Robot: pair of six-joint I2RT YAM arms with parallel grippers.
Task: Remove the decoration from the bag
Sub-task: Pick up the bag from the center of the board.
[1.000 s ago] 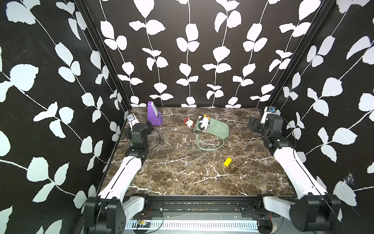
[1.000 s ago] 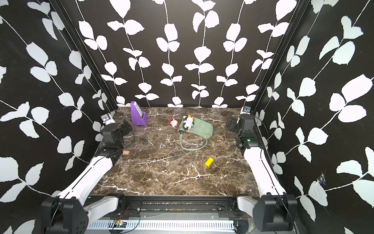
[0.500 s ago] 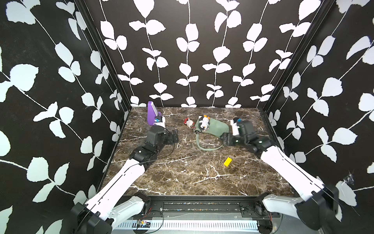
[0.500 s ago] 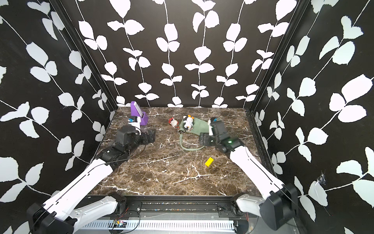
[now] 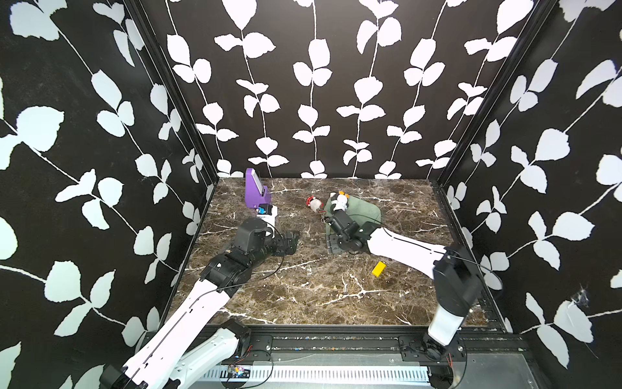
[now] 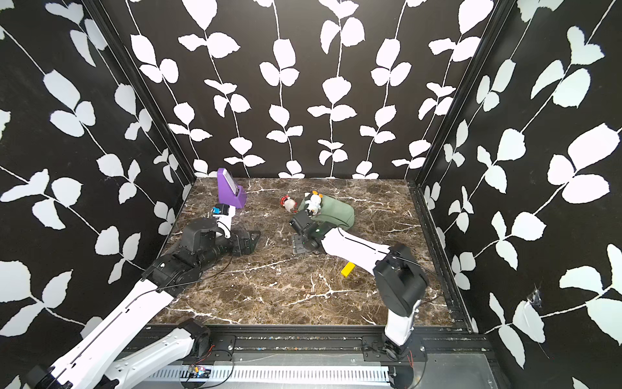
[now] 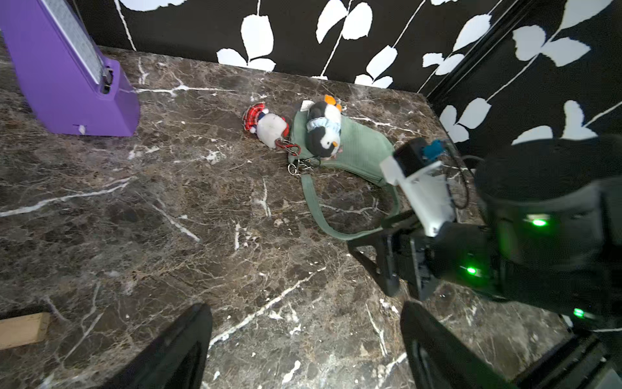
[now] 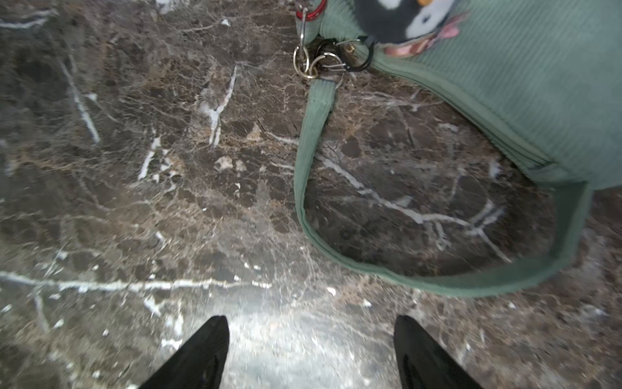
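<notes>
Gripper, two, both black-fingered.
- We record the left gripper (image 7: 304,347) with its jaws spread wide. It holds nothing and touches nothing, and there is only bare surface (image 7: 134,235) between the fingers. In both top views it sits low over the left half of the surface, well apart from the bag.
- We record the right gripper (image 8: 311,350) likewise spread and empty, with bare marble between the fingers. It sits just beside the near curve of the strap (image 8: 309,161). We cannot tell whether it touches it.

Bag (image 5: 363,210), one. It is sage-green ribbed fabric and lies flat toward the back of the surface, right of centre. Its one matching strap loops out toward the front.

Plush charms, two.
- We count one black-and-white penguin (image 7: 323,129), which lies on the left end of the bag.
- We count one white figure with red tartan (image 7: 269,126), which lies on the surface just left of the bag.
- Both hang from a cluster of metal rings and clips (image 8: 309,62) at the strap's end. We see one red clip and one black clip, and we cannot count the rings exactly.

Other items, one of each:
- a purple wedge-shaped stand (image 5: 254,190) at the back left
- a yellow block (image 5: 378,268) toward the front right
- a wooden block (image 7: 20,330) at the left edge

Writing: a small white tag (image 7: 306,105) sits by the penguin, but it is too small for us to read.
</notes>
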